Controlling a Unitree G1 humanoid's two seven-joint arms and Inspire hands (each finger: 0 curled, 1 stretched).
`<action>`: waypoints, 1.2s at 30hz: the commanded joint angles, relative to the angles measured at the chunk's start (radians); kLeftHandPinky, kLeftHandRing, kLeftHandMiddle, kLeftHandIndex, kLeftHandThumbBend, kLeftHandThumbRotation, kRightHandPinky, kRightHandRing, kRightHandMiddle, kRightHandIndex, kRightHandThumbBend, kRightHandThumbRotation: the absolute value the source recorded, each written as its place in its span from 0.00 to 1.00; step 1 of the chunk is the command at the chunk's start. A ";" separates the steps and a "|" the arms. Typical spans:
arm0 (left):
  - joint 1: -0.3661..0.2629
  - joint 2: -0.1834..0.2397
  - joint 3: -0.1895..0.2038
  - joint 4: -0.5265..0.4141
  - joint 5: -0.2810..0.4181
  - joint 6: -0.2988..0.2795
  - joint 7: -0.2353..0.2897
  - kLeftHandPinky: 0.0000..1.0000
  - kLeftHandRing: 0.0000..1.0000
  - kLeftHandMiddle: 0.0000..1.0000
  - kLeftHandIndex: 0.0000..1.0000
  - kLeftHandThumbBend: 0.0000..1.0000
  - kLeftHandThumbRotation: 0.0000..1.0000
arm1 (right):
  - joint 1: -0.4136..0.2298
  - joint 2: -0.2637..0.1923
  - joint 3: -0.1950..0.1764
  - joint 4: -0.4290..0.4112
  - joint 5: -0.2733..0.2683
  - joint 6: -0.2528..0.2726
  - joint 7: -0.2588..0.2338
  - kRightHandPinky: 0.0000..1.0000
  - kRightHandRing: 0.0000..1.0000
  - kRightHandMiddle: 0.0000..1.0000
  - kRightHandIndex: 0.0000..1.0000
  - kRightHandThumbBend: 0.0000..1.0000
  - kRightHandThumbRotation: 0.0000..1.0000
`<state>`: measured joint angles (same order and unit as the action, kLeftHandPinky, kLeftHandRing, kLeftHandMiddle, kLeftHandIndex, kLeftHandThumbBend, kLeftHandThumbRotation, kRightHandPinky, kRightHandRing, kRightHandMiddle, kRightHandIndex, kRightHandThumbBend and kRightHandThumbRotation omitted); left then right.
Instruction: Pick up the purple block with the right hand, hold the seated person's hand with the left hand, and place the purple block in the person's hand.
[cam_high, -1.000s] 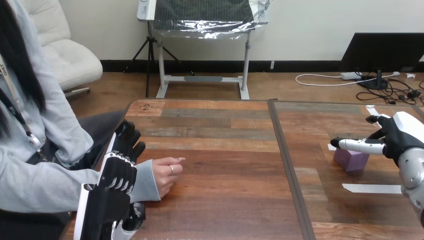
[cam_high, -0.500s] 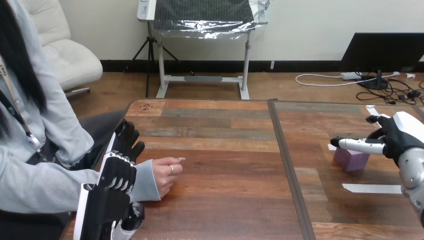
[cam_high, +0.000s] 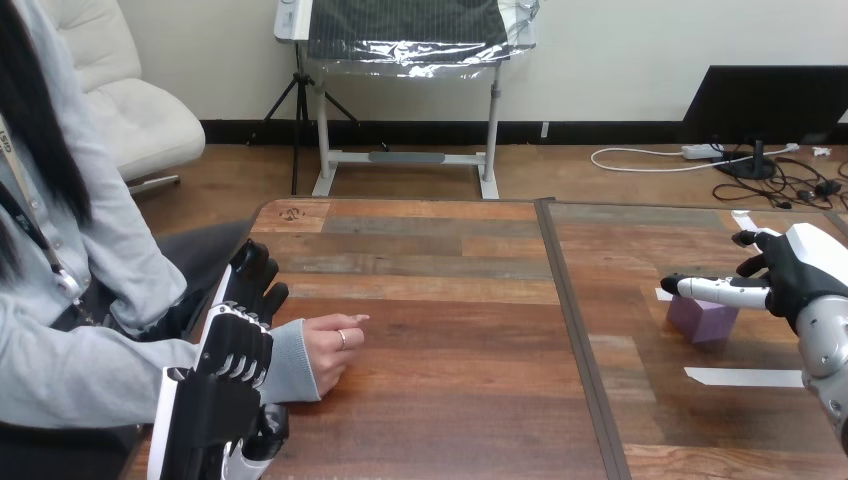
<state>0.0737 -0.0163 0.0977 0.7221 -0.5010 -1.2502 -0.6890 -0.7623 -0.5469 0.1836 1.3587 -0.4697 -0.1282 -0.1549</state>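
Head view: right robot hand (cam_high: 793, 276) (fingers straight) hovers over purple block (cam_high: 702, 321).

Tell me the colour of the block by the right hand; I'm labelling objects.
Purple, a pale lilac: the block below the right hand, seen in the head view.

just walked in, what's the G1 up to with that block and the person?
Handover setup, nothing passed yet. The right hand is open and reaches across the top of the purple block, which sits on the table at the robot's right, not lifted. The left hand lies over the person's forearm beside the sleeve cuff; it is open and not gripping. The person's hand rests on the table, loosely closed.
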 joint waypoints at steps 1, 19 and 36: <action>-0.058 0.000 0.003 -0.004 -0.001 -0.009 -0.006 0.95 0.97 0.97 0.95 0.98 0.74 | -0.062 -0.022 -0.003 -0.009 0.001 -0.005 -0.014 0.62 0.75 0.74 0.88 1.00 0.58; -0.062 -0.004 0.002 -0.005 -0.013 -0.012 -0.015 0.93 0.97 0.97 0.95 0.97 0.74 | -0.058 -0.024 -0.009 -0.009 0.007 -0.013 -0.014 0.69 0.80 0.82 0.88 1.00 0.58; -0.064 -0.003 0.004 0.001 -0.011 -0.016 -0.020 0.94 0.97 0.98 0.95 0.99 0.74 | -0.061 -0.023 0.000 -0.008 -0.002 -0.005 -0.015 0.65 0.76 0.78 0.88 1.00 0.58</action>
<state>0.0724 -0.0163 0.0979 0.7221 -0.5074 -1.2506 -0.7012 -0.7623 -0.5469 0.1835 1.3587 -0.4699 -0.1271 -0.1549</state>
